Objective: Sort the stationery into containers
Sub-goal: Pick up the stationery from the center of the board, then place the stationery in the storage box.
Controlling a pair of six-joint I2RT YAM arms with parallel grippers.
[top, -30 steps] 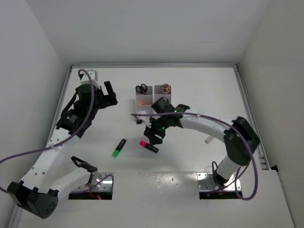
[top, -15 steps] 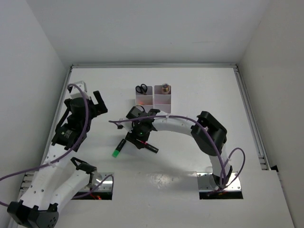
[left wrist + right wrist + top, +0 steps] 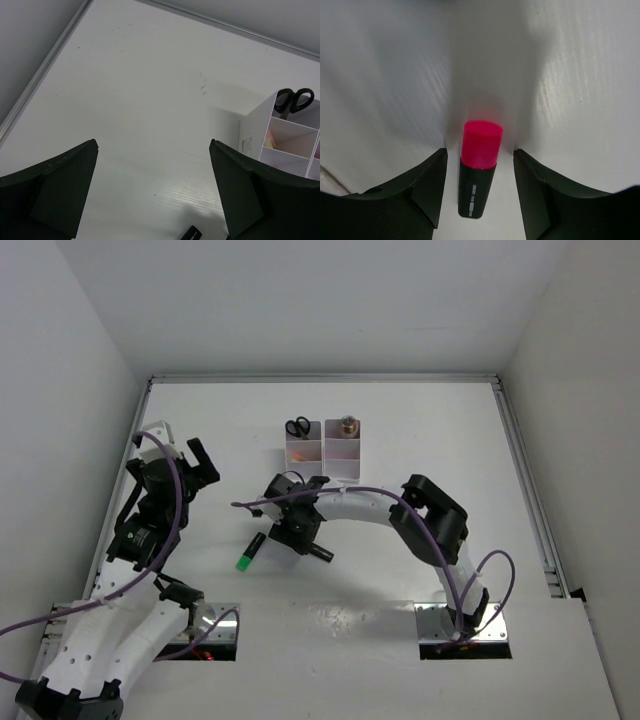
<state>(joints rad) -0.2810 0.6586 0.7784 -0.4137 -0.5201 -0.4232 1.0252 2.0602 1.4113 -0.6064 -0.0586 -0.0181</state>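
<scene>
Right wrist | right tool [image 3: 480, 155] unclenched, straddling pink highlighter [image 3: 479, 170] | its long axis runs down my gap, clear both sides | left tool [image 3: 154, 145] released, well apart

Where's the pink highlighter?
The pink highlighter lies between the fingers of the right gripper on the table, right of the green highlighter in the top view.
</scene>
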